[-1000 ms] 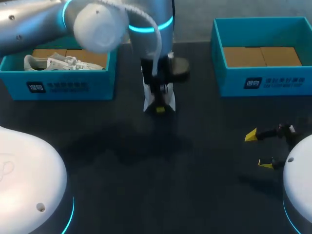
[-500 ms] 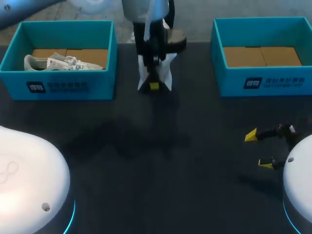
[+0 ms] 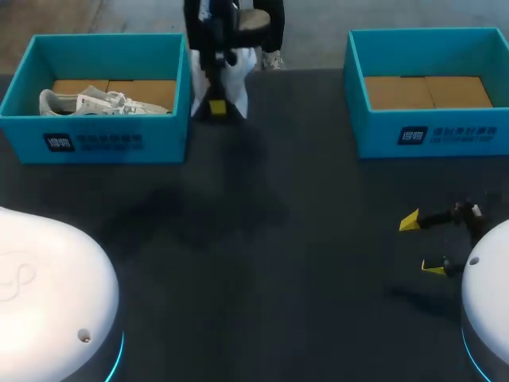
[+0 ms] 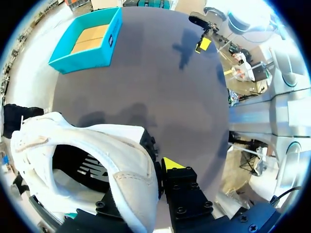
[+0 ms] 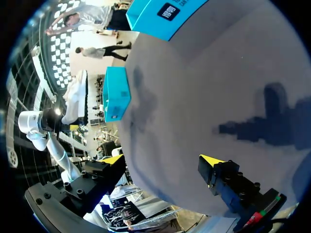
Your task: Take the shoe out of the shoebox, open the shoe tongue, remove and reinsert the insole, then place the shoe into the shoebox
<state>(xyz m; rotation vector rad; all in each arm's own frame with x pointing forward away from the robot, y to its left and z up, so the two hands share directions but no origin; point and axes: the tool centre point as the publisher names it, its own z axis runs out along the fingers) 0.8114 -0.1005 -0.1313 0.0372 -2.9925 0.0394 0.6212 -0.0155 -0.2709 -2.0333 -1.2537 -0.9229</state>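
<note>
Left gripper (image 3: 216,107): clamps white fabric sneaker (image 4: 97,145).
Right gripper (image 3: 421,243): spread, empty.
Risk: sneaker could clip teal cardboard shoebox (image 3: 184,87), then slip.

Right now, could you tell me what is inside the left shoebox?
A white shoe lies on the cardboard floor of the left shoebox. The near wall hides the floor's front strip, so anything there cannot be seen.
</note>
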